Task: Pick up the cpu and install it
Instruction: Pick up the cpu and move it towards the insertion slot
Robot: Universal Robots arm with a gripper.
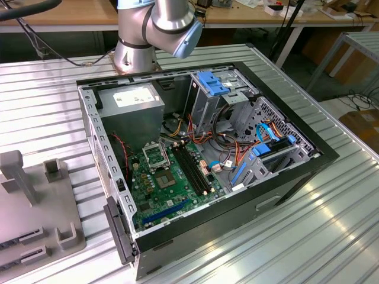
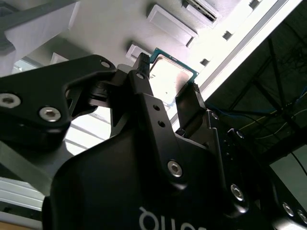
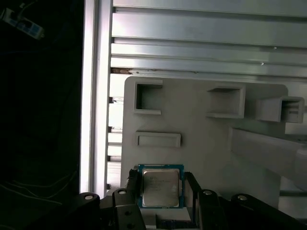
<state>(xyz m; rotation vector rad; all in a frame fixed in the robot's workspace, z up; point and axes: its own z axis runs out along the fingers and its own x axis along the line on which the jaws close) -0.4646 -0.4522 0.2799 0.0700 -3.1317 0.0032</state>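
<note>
First wrist view: the hand's (image 3: 162,186) two fingers (image 3: 191,189) apparently grip one cpu (image 3: 160,188).

A ribbed silver metal surface (image 1: 308,231) carries an open computer case (image 1: 237,220) lying flat, a grey holder plate (image 1: 35,207) at the exterior view's left, and the arm's base (image 1: 135,56).

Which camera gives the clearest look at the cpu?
The first wrist view: the cpu faces the camera squarely, held in the gripper. The second wrist view shows it obliquely, partly behind the gripper.
</note>
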